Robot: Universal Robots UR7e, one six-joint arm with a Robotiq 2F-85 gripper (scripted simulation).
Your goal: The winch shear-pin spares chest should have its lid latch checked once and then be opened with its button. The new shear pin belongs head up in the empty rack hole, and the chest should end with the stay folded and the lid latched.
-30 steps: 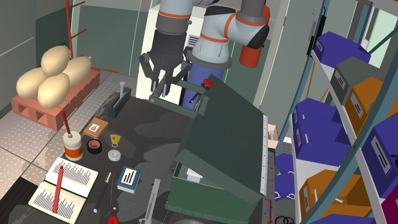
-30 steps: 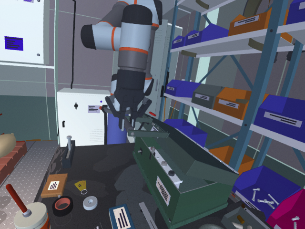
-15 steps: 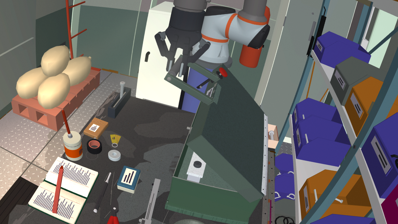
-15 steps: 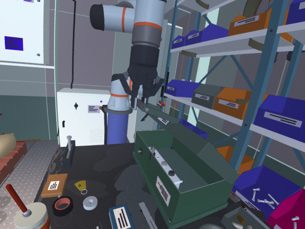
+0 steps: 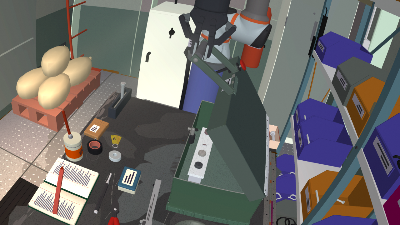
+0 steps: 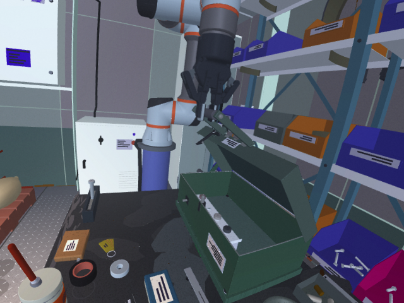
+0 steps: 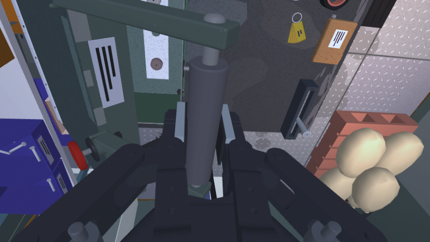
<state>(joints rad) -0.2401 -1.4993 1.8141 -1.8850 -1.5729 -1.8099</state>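
Note:
The green chest (image 5: pixel 212 179) (image 6: pixel 241 228) sits on the dark bench with its lid (image 5: pixel 237 123) (image 6: pixel 261 173) raised steeply toward the shelving. The lid's grey handle bar (image 5: pixel 199 51) (image 6: pixel 209 113) (image 7: pixel 204 120) is gripped by my closed gripper (image 5: pixel 203 49) (image 6: pixel 207 109) (image 7: pixel 204 120), high above the chest's rear edge. A red button (image 5: pixel 242 65) (image 7: pixel 77 155) sits at the lid's far end. Inside, a white rack (image 5: pixel 199 155) (image 6: pixel 220 223) carries pins and one open hole. The new shear pin (image 5: pixel 122 89) (image 6: pixel 91 188) (image 7: pixel 301 128) stands in a dark holder at the bench's far left.
A white cabinet (image 5: pixel 163 56) and the arm's blue pedestal (image 5: pixel 200 84) stand behind the bench. Shelving with bins (image 5: pixel 349 112) crowds the chest's right side. A tape roll (image 5: pixel 94 147), washer (image 5: pixel 115 156), tub (image 5: pixel 73 145), notebook (image 5: pixel 64 189) and small boxes lie left of the chest.

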